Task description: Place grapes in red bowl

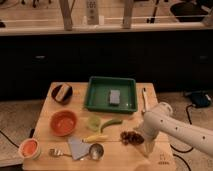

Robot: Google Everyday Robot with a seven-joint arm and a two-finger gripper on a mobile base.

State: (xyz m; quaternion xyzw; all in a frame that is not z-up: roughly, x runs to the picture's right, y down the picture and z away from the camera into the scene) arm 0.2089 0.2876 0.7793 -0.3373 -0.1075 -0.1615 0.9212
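Grapes [131,137] lying on the tabletop [150,160], near its right front part, just beside the white arm [172,127]. Claw [142,141] down at the right edge of the bunch, reaching in from the right side; not possible to tell whether touching or only very close, nor how it stands about the bunch. Bunch seen as a small dark lumpy mass, a little longer left to right than front to back; no stem visible, so no clear pointing direction.

Red bowl [64,122] well apart to the left, on nearly the same line across the tabletop. Between the two: a green pepper [111,123], a yellow fruit [95,137] and a small green cup [94,122]. Judged from this, coming move mostly leftward, with enough lift to pass over these things. Only one arm here, so no choice of nearer side.
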